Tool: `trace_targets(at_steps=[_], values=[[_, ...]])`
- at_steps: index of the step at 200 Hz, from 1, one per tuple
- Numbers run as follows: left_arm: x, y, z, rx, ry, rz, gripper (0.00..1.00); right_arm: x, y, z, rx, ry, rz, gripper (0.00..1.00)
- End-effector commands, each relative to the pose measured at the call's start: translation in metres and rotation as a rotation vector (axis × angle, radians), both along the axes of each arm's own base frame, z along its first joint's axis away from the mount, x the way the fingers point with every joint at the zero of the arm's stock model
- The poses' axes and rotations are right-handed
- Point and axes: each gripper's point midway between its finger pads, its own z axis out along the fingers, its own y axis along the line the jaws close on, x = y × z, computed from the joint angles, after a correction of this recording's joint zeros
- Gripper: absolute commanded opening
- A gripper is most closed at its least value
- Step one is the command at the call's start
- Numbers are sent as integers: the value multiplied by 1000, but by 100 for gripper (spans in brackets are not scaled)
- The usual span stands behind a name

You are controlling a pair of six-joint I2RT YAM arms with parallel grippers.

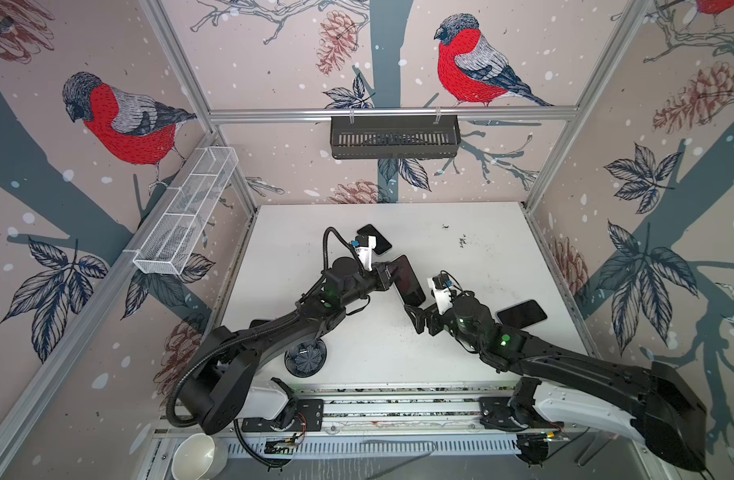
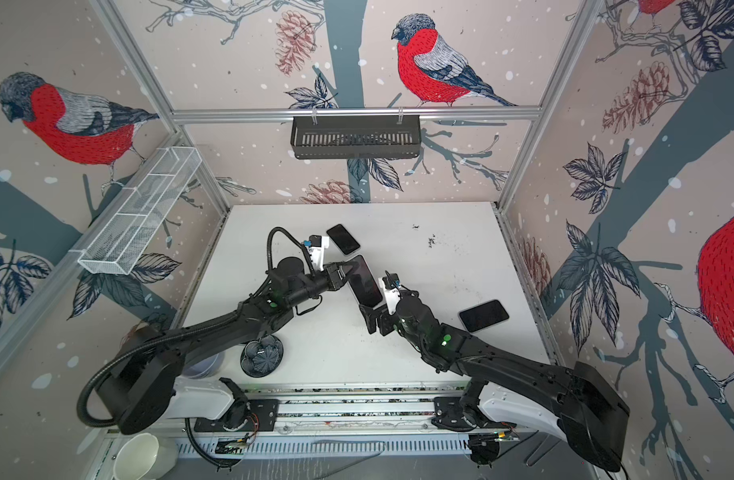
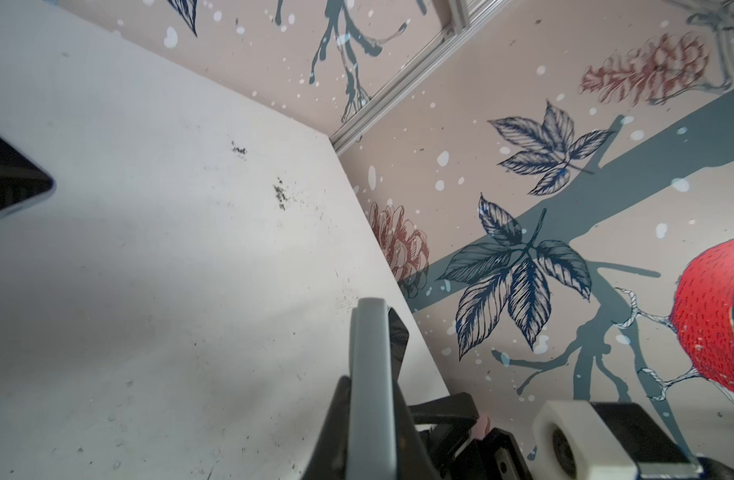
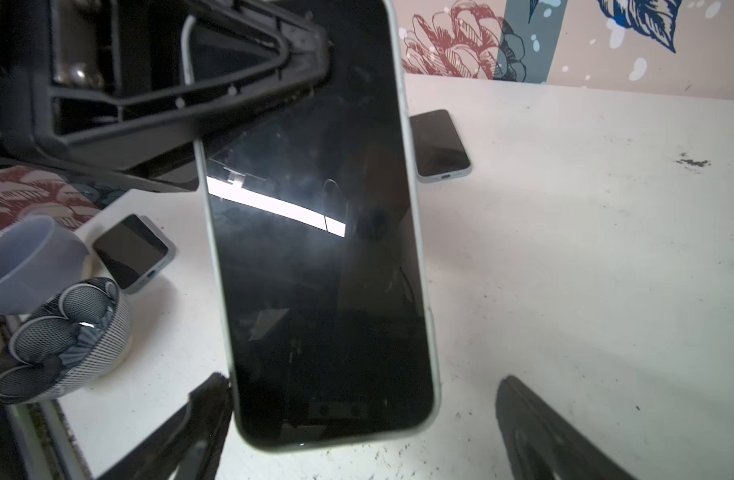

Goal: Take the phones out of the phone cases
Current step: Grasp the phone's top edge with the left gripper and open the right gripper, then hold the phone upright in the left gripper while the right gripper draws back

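Observation:
A dark-screened phone (image 4: 319, 249) sits in a pale grey phone case (image 3: 369, 374), whose rim shows round the screen. It is held tilted above the white table (image 1: 461, 257) in both top views (image 1: 409, 278) (image 2: 363, 280). My left gripper (image 1: 388, 274) (image 3: 371, 380) is shut on the case's long edge, one finger on each face. My right gripper (image 1: 419, 318) (image 4: 363, 380) is open at the phone's lower end. One of its fingers (image 4: 215, 399) stands right beside the case edge, the other well apart from it.
Other phones lie on the table: one at the back (image 1: 375, 239), one at the right (image 1: 521, 314), one near the cup (image 4: 132, 249). A patterned bowl (image 1: 306, 359) and a pale blue cup (image 4: 24, 262) stand at the front left. Baskets hang on the back wall (image 1: 394, 137) and the left wall (image 1: 186, 216).

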Motion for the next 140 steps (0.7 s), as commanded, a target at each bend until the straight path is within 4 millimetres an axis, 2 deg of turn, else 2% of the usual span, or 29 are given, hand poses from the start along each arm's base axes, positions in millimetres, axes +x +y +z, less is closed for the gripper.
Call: trace_targets(at_steps=[1, 47, 65, 83, 117, 140], values=[[2, 19, 27, -104, -27, 51, 0, -8, 7, 22, 111, -1, 43, 100], [-11, 43, 86, -245, -96, 76, 0, -31, 10, 54, 269, -16, 148, 99], [-18, 47, 104, -297, -112, 63, 0, -40, 11, 66, 324, -23, 191, 100], [-24, 48, 120, -357, -121, 40, 0, -39, 9, 73, 381, -9, 174, 100], [-24, 45, 131, -416, -114, 14, 0, -48, 18, 81, 406, 33, 262, 99], [-24, 45, 130, -445, -103, 5, 0, -46, 14, 89, 454, 34, 270, 100]])
